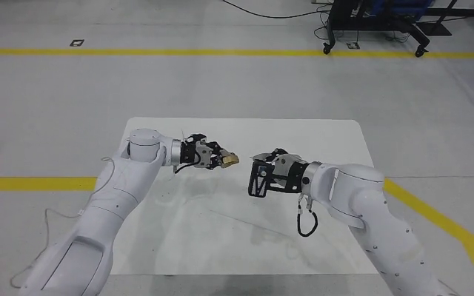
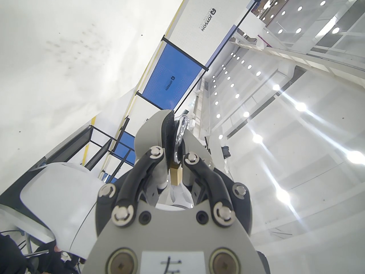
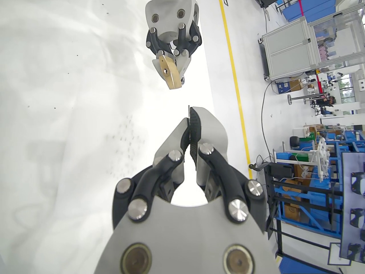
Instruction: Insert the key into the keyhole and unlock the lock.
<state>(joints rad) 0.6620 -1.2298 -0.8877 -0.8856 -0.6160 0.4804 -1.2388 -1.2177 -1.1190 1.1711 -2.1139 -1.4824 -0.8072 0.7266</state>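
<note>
Left to right, with every place taken from the lock. The left gripper [image 1: 217, 157] is clamped on the rounded brass padlock [image 3: 170, 73] and holds it in the air above the white table [image 1: 244, 244]. Its fingers close on the end of the padlock turned away from the other arm. The free brass end sticks out past the fingertips toward the right.

The dark keyhole [image 3: 165, 71] sits in that free end, and you can see it openly from the right wrist view, so it faces the arm that must enter it.

An open gap lies to the right of the padlock. Nothing touches the keyhole end.

Across that gap stands the right gripper [image 1: 258, 158]. Its fingers are pressed together on a thin silver metal key [image 3: 188, 111], of which only a narrow edge-on blade shows beyond the tips.

Note the relation that governs your next move. The long axis of the key runs along the right gripper's fingers and points toward the padlock, but the keyhole appears to lie slightly off that line to one side. The padlock face also looks tilted to it. Judge that you must correct both before closing the gap. The right gripper is near the keyhole and carries the key, so the insertion falls to it.
</note>
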